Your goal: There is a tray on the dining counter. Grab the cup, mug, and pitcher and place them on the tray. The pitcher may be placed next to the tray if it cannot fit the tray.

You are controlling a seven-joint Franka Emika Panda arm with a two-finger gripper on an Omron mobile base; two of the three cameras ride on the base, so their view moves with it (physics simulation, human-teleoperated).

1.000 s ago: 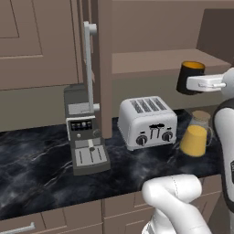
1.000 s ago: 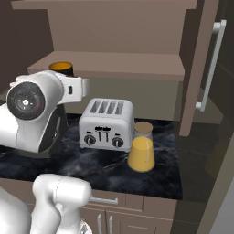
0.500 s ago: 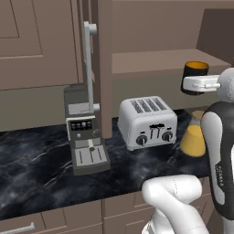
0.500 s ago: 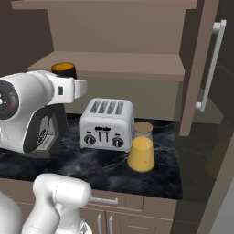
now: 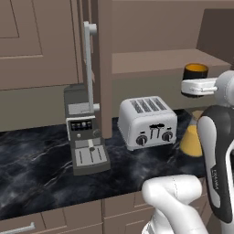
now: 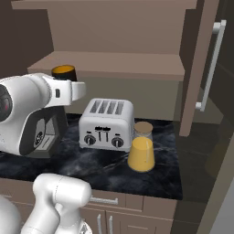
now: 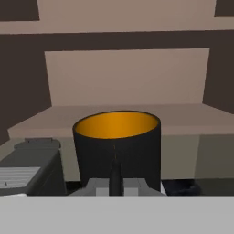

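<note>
The black mug [image 7: 117, 151] with its orange inside hangs just in front of the shelf's front edge, above the counter. My gripper [image 7: 114, 176] is shut on the mug's handle. In the base views the mug [image 5: 195, 73] [image 6: 64, 71] sits just above the white hand, with the gripper [image 5: 192, 83] [image 6: 66, 81] at its lower rim. The glass pitcher [image 6: 141, 151] of orange liquid with a tan lid stands on the counter right of the toaster. In the left base view the pitcher [image 5: 189, 141] is half hidden behind my forearm.
A silver toaster [image 5: 147, 121] [image 6: 106, 124] and a dark coffee machine [image 5: 87, 132] [image 6: 45, 132] stand on the black marble counter [image 5: 36, 169]. A brown shelf [image 5: 151, 61] runs behind them. Open cabinet doors [image 5: 89, 68] [image 6: 201, 68] flank the niche.
My forearm has swung inward across the counter and now covers more of the pitcher in the left base view. The held mug has sunk only slightly.
</note>
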